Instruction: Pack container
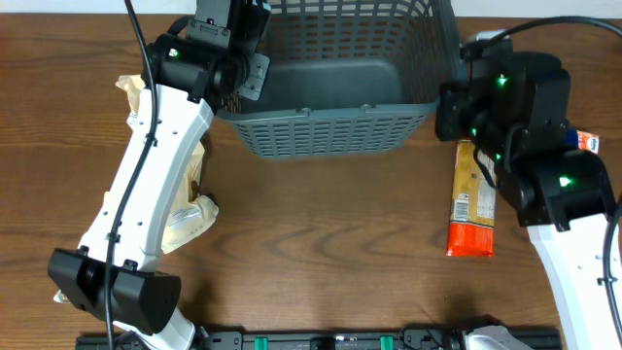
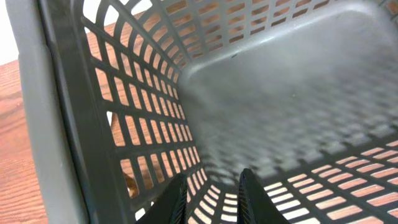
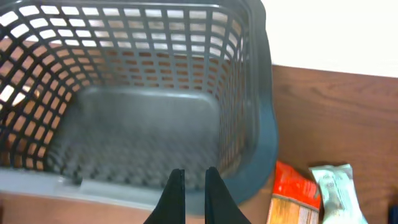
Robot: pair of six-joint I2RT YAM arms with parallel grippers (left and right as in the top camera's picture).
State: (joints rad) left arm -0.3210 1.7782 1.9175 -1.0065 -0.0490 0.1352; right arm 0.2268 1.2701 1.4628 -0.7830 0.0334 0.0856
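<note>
the large dark grey plastic basket with the slotted walls sits at the far middle of the wooden table, its long axis running side to side. as far as i can see, nothing is in it, only bare solid floor.

the left gripper hangs at the basket's left end, just inside the rim, pointing across the floor. its fingers are a little apart with only lattice between them, so it holds nothing. the right gripper hovers at the near right corner, so the basket lies ahead of it and to its left. its fingers are drawn to a thin slit, also empty.

the long orange foil packet lies on the wood just right of the basket, lengthwise toward the robot, with a white packet beside it. the right arm looks nearer to those. some pale crinkled bags lie under the left arm.
</note>
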